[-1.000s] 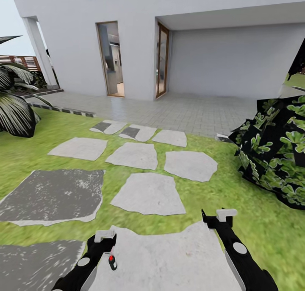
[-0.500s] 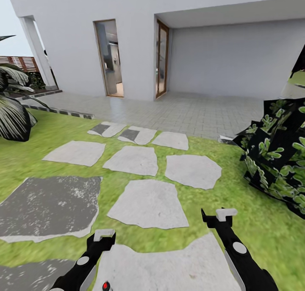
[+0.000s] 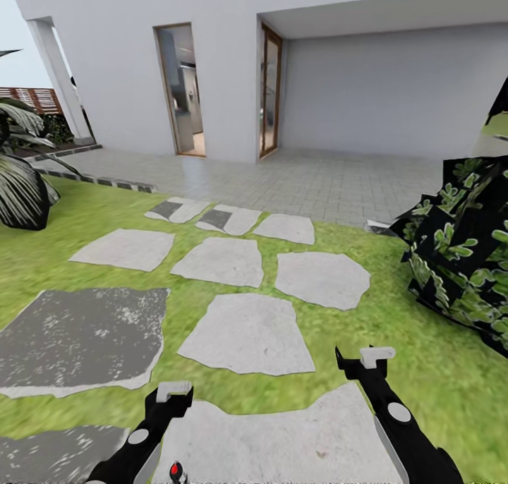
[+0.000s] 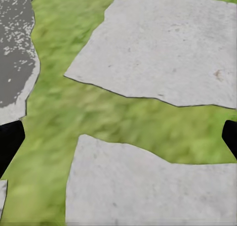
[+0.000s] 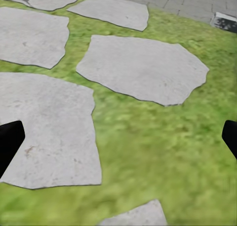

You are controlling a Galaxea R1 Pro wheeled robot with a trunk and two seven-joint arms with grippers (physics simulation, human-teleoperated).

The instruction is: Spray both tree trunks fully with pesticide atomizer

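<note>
The robot looks over a green grass lawn (image 3: 85, 209) with flat grey stepping stones (image 3: 247, 332) set in it. Behind the lawn, at 12 o'clock, stands a big white house (image 3: 127, 61) with a tall glass door (image 3: 182, 89) and a pale paved porch (image 3: 310, 184).

The tiny black pesticide atomizer with a red spot (image 3: 177, 473) lies at 6 o'clock, right at the bottom edge of the head view. It rests on the big pale stone slab (image 3: 282, 442) nearest the robot, just beside the left arm. Only its top end can be seen.

The black left gripper with a white tip (image 3: 173, 394) hangs over the grass at 7 o'clock. In the left wrist view its two dark fingers (image 4: 10, 142) stand far apart with nothing between them, so it is wide open. The black right gripper with a white tip (image 3: 367, 360) hangs at 5 o'clock, over the grass next to the same slab. Its fingers (image 5: 10, 139) also stand far apart and hold nothing.

A dark leafy bush with green spots (image 3: 462, 244) sits at 3 o'clock. A black spiky plant (image 3: 21, 180) sits at 9 o'clock, with a bit of brown wooden slat fence (image 3: 28, 97) behind it.
</note>
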